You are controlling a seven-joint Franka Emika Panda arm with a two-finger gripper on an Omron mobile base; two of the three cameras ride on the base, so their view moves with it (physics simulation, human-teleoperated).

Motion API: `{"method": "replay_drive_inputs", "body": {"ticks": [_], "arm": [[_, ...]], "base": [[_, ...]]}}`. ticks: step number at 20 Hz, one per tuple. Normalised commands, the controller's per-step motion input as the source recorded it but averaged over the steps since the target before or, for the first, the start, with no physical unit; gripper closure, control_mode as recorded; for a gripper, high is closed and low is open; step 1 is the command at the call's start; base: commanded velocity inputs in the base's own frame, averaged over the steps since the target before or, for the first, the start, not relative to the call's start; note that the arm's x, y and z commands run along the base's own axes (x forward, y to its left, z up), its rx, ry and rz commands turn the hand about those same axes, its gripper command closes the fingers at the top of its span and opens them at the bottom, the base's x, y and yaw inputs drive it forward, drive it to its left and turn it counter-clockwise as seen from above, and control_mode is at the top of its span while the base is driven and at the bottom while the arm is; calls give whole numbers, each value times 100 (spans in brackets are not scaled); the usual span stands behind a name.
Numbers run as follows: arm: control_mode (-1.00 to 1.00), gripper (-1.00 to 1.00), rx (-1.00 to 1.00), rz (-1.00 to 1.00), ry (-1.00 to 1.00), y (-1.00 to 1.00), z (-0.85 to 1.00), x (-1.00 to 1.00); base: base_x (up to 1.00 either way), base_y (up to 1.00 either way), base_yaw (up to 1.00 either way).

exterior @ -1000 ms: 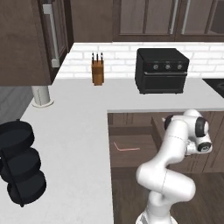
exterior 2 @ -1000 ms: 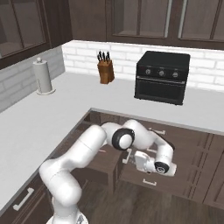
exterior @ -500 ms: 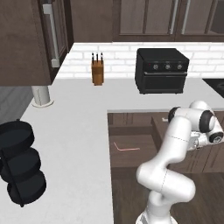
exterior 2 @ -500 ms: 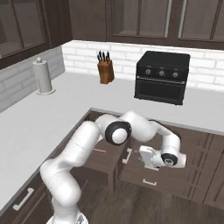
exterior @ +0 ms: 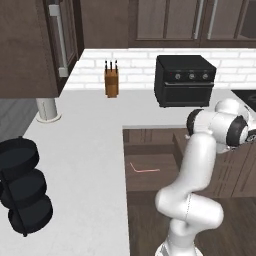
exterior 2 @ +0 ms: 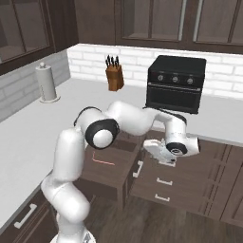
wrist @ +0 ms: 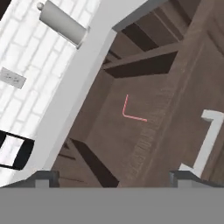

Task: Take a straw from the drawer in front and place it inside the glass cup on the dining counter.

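Observation:
The dark-brown drawer (exterior 2: 107,168) stands pulled open under the worktop, its silver bar handle (wrist: 204,144) on the front. A thin pinkish-red straw (wrist: 131,112) with a short bent end lies flat on the drawer floor (exterior: 150,172), and it is also visible as the straw (exterior 2: 102,160). My gripper (exterior 2: 161,158) hangs to the right of the drawer front, above the handle and apart from the straw. In the hand view the fingertips (wrist: 43,177) are spread wide with nothing between them. The glass cup and the dining counter are out of view.
A black toaster oven (exterior: 185,80), a knife block (exterior: 111,81) and a paper towel roll (exterior: 46,107) stand on the grey-white worktop (exterior: 85,150). A black stacked rack (exterior: 22,192) sits at its near left. Closed drawers (exterior 2: 190,185) lie right of the open one.
My hand has risen and swung to the right, away from the drawer front. The drawer stays open and the straw lies where it was.

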Motion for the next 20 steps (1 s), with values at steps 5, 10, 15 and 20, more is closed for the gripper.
{"method": "replay_drive_inputs", "body": {"ticks": [5,10,15,20], "arm": [[-100,-100,-36,-3,0,74,70,0],[-100,-100,-33,-4,9,91,13,0],[-100,-100,-30,-9,18,78,0,5],[-100,-100,-27,-12,24,33,-11,27]], "base": [[0,0,0],[0,0,0],[0,0,0],[0,0,0]]}}
